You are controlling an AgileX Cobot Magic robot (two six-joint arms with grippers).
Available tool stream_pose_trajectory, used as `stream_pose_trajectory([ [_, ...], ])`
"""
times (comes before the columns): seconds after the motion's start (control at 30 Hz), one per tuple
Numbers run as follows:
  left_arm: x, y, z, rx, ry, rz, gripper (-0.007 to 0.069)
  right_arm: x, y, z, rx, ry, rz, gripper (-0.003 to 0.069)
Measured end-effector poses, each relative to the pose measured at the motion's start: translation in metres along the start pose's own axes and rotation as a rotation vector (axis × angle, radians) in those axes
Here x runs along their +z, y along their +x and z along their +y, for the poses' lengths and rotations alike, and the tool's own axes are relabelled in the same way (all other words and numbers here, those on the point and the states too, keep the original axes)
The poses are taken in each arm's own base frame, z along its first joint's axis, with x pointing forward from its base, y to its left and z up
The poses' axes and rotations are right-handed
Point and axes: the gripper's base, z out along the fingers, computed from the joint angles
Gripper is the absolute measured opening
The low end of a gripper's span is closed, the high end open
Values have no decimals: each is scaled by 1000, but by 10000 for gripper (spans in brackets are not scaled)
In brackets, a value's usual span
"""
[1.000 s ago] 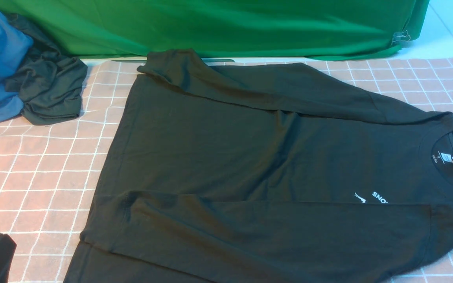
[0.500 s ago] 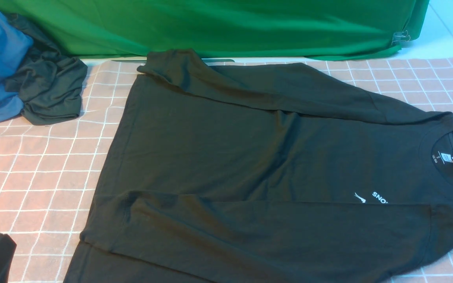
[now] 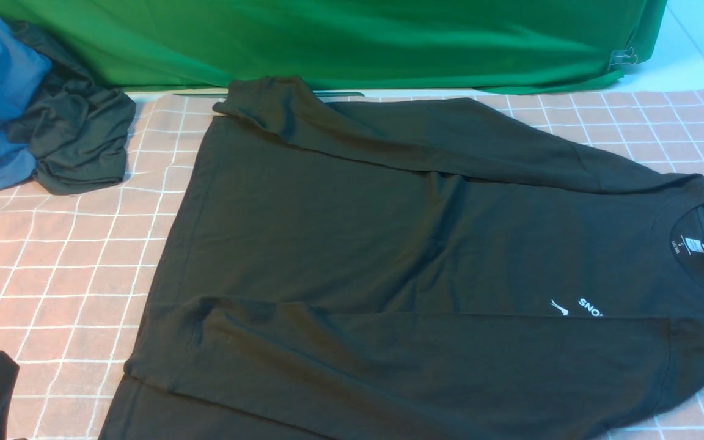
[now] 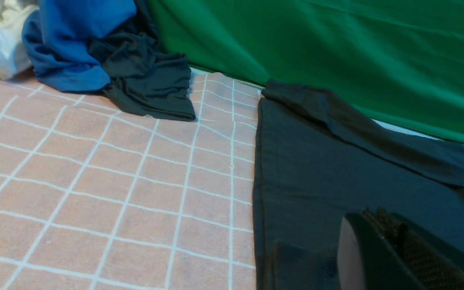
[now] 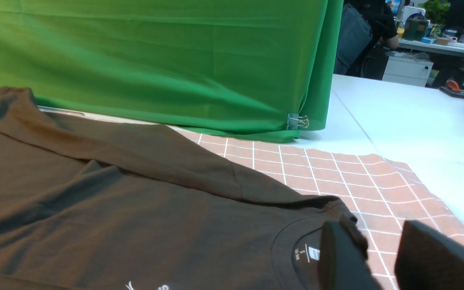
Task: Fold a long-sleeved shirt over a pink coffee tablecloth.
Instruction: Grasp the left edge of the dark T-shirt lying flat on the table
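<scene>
The wide dusty-pink cloth with a grid of thin white lines (image 3: pixel 65 256) lies under the large green-black long-sleeved shirt (image 3: pixel 327 232), whose outline matches a second ago. Only the left gripper (image 4: pixel 377 217) has shifted slightly, its black fingers pressed together, apparently without cloth, so folding has yet to advance. Both sleeves lie along the body, creased, the near one partly covering the small white chest lettering (image 3: pixel 590 307); the collar points to the robot's right. The right gripper (image 5: pixel 383 237) stands spread, perhaps above the collar, though depth is hard to judge.
</scene>
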Motion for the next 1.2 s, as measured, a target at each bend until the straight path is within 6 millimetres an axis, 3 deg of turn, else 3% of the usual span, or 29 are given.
stream_pose_trajectory([
  [0.17,0,-1,-1,-155,16,-5,15,0,-5,-1,326,-2,-50,247],
  [0.27,0,-6,-4,-538,64,-54,15,-1,-10,-2,774,-21,-113,247],
  [0.33,-1,-10,-4,-687,84,-86,15,-1,-11,-2,883,-28,-121,247],
  [0.53,-2,-19,-2,-764,99,-187,15,-1,-12,-3,933,-34,-140,247],
  [0.73,-14,-47,8,-893,158,-547,15,-1,-16,-4,965,-48,-177,237],
  [0.8,-17,-59,4,-884,188,-571,15,-3,-24,-3,952,-74,-165,203],
  [0.87,-19,-76,-5,-835,209,-526,15,-6,-41,-1,872,-106,-115,155],
  [0.9,-16,-86,-14,-781,200,-417,15,-9,-62,0,786,-140,-67,108],
  [1.0,-4,-109,-31,-641,128,-155,15,-8,-97,3,599,-194,84,46],
  [1.1,22,-117,-39,-496,-16,220,15,8,-128,7,438,-225,333,44],
  [1.13,35,-118,-41,-435,-71,388,15,20,-133,9,368,-230,445,45],
  [1.2,48,-115,-41,-381,-116,555,15,34,-136,13,291,-239,580,46],
])
